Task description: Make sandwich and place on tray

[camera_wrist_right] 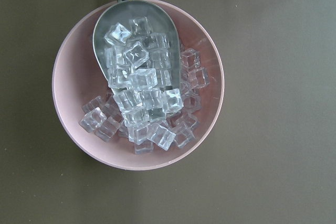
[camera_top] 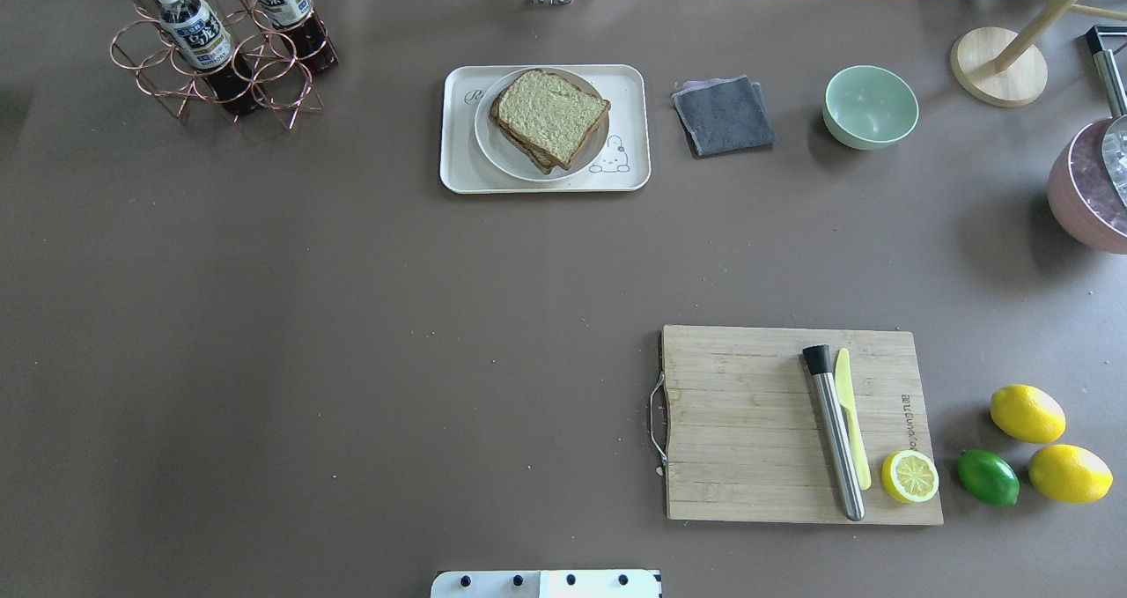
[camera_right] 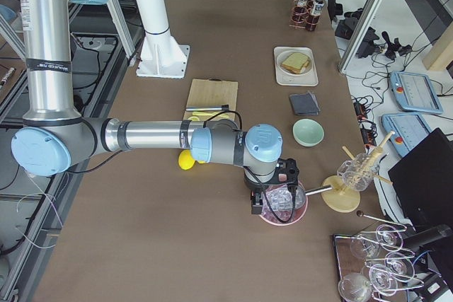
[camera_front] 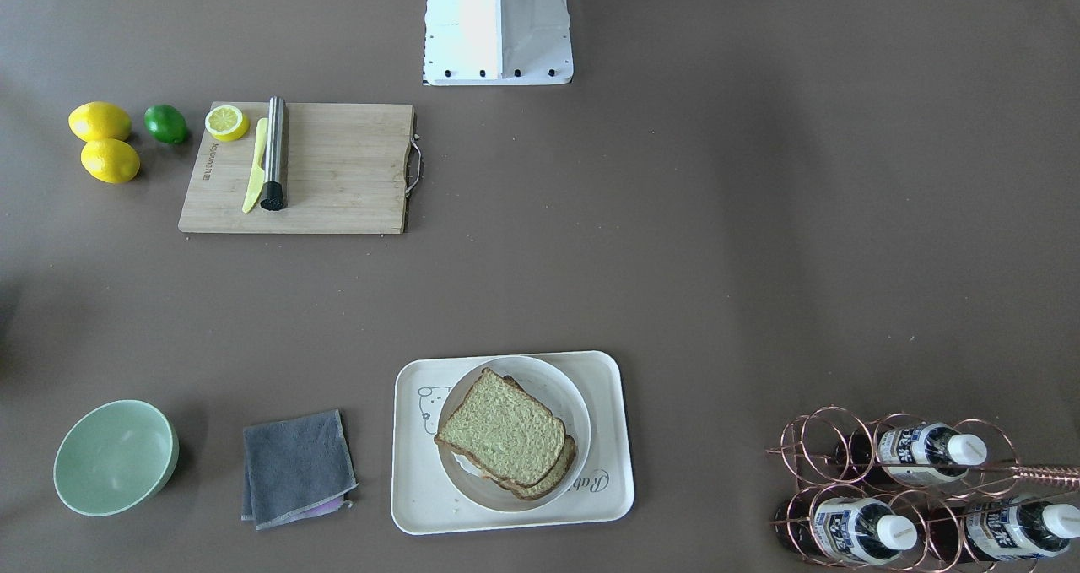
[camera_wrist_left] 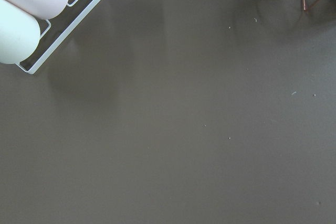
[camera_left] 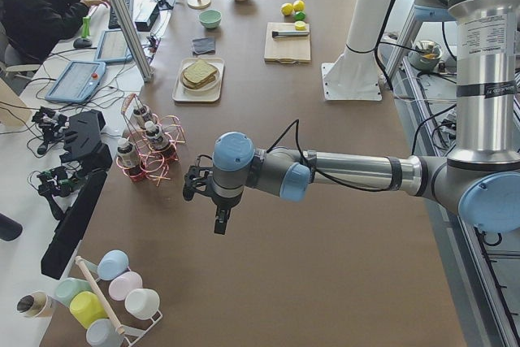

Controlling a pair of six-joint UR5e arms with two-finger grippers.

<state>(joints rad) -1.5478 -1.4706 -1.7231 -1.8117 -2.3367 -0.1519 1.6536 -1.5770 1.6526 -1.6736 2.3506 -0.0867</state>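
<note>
**Sandwich** (camera_top: 552,115): two bread slices stacked, the upper turned slightly off the lower, lying on a round plate (camera_front: 553,383). The plate stands roughly at the middle of the tray (camera_front: 422,505) and covers part of its printed script, so the sandwich is on the tray by way of the plate. The filling cannot be made out between the slices.

**Surroundings, placed from the tray:** a folded grey cloth (camera_top: 724,115) lies near it on the robot's right. A green bowl (camera_top: 871,107) stands beyond the cloth. A bottle rack (camera_front: 1038,472) stands well apart on the robot's left. A wooden board (camera_top: 748,422) lies nearer the robot's base.

**Arms:** both are well apart from the tray.
- The left gripper (camera_left: 195,187) hovers over bare worktop (camera_top: 352,316) beyond the rack.
- The right gripper (camera_right: 263,201) hangs over a pink bowl (camera_wrist_right: 68,93) of ice cubes beyond the green bowl.
- Whether either pair of fingers is released or clenched cannot be told; neither wrist view shows them.

**Step:** judged as the end of the task, with assembly and placing both done.

**Next move:** probably none on the sandwich. Squaring the upper slice would call for a light grip at the crust, so that the stack does not slide.
</note>
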